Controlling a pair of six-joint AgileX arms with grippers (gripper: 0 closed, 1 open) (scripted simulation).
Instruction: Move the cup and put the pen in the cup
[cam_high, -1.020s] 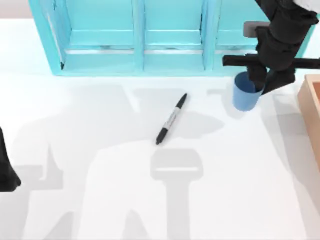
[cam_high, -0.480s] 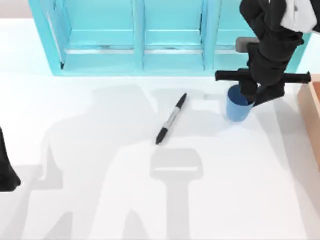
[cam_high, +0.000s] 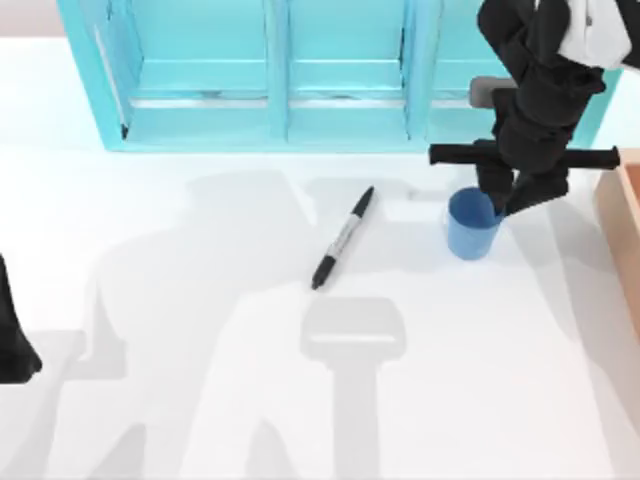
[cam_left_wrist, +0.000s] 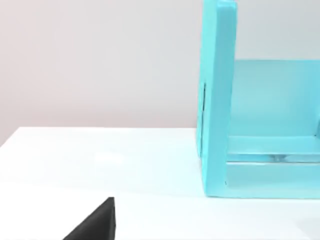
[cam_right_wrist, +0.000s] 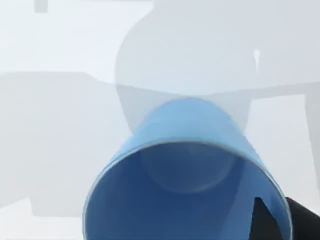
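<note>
The blue cup (cam_high: 469, 226) stands upright right of the table's middle, in front of the cabinet. My right gripper (cam_high: 507, 198) reaches down from above and is shut on the cup's far-right rim. In the right wrist view the cup (cam_right_wrist: 187, 175) shows its open mouth, with one dark fingertip (cam_right_wrist: 267, 223) inside the rim. The pen (cam_high: 343, 238) lies flat and diagonal on the white table, left of the cup and apart from it. My left arm (cam_high: 14, 345) is parked at the table's left edge, and a dark part of it (cam_left_wrist: 95, 226) appears in the left wrist view.
A turquoise open-front cabinet (cam_high: 280, 80) runs along the back of the table; its side wall (cam_left_wrist: 217, 100) is near the left wrist camera. A wooden box (cam_high: 626, 215) sits at the right edge, close to the right arm.
My right gripper has carried the cup leftward, away from the wooden box and nearer the pen. The pen and left arm have not moved.
</note>
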